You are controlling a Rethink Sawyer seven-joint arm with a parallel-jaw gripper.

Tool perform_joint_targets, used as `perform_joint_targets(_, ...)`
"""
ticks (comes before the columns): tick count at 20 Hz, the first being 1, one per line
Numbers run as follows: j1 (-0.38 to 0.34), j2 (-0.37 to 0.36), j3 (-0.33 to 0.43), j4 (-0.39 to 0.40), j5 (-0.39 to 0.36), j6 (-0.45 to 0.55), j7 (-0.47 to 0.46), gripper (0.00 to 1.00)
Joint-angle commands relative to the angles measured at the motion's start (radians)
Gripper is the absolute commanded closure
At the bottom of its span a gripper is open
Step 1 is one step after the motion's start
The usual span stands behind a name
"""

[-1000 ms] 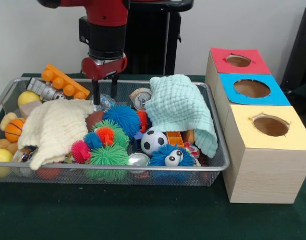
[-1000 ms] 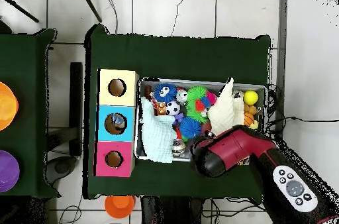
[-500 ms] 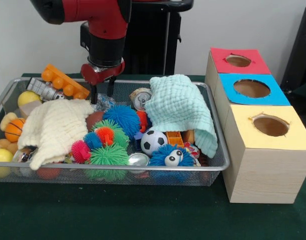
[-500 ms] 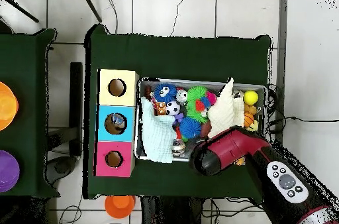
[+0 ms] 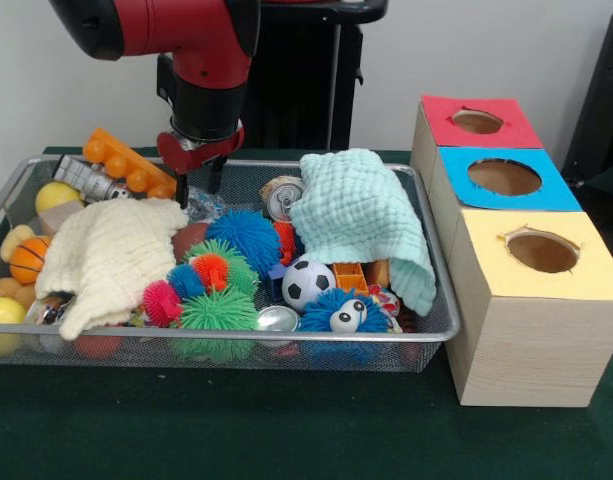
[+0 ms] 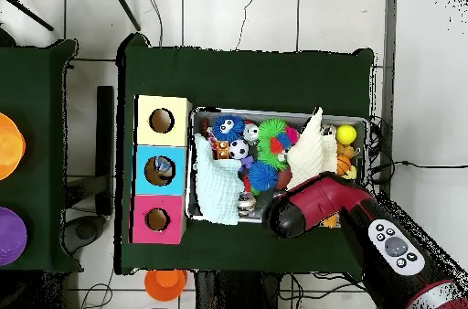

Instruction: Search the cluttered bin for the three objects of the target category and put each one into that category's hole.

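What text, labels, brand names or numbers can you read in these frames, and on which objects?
None can be read.
Can: its end faces the camera; no print can be made out.
Silver item by the orange block: dark markings, too small and blurred to read.
Three boxes, red, blue, yellow: plain coloured tops, no lettering.
Arm's button panel: too small to read.

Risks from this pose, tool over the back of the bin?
1. The tool hangs open and empty just beside the cream cloth; a descent might snag cloth instead of a toy.
2. The orange block and the metal bin's rim sit close by, so a sideways move may clip them.
3. Two cloths hide items, so targets may be missed.
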Motion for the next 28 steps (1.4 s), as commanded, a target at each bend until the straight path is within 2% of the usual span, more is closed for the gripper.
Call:
perform_joint_targets(1, -0.02, 0.085, -0.025, -0.103, -0.024, 0.023, -0.231, 0.0)
perform_joint_targets(7, -0.05, 0.082, 0.023, -0.079, 0.004, -0.032, -0.237, 0.0)
perform_joint_targets(8, -0.049, 0.084, 0.026, -0.079, 0.006, -0.027, -0.242, 1.0)
perform_joint_targets(15, -0.071, 0.093, 0.048, -0.069, 0.026, -0.028, -0.277, 1.0)
perform_joint_targets(28, -0.093, 0.084, 0.064, -0.057, 0.013, -0.057, -0.27, 1.0)
